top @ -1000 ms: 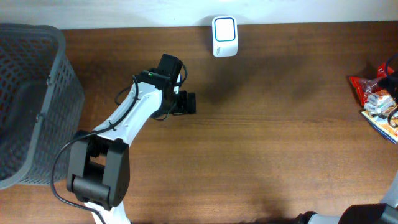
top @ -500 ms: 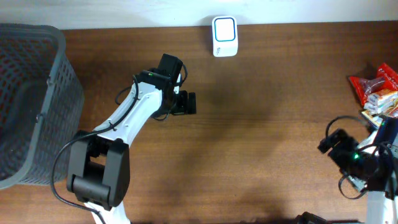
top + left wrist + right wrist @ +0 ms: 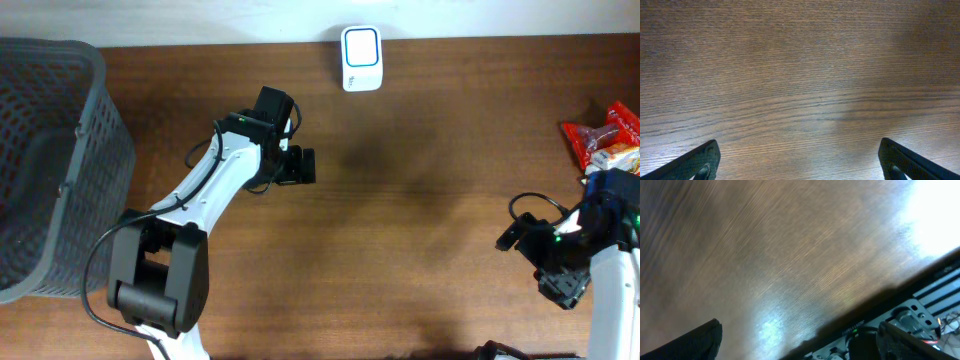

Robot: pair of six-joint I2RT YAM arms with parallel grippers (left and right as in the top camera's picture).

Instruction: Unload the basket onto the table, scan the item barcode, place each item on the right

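Now the right claw (image 3: pixel 799 327), wide open and empty, has swung in far right of the scanner (image 3: pixel 360 58), toward the front and away from the red packs (image 3: pixel 603 140), while the left claw (image 3: pixel 303 166) stays open and empty left of the scanner, so no pack is grabbed yet.

1. We see bare tabletop (image 3: pixel 430 220) across the whole middle, between the left arm (image 3: pixel 210 190) and the right arm (image 3: pixel 608 290); an end effector could pass there.
2. The grey basket (image 3: pixel 60 150) closes the left side.
3. The white scanner (image 3: pixel 361 58) stands at the far edge, well apart from both arms.
4. The red packets (image 3: pixel 592 140) lie at the right edge, near the right arm.
5. Between the wide fingers of the left end effector (image 3: pixel 800 162) we see only wood.
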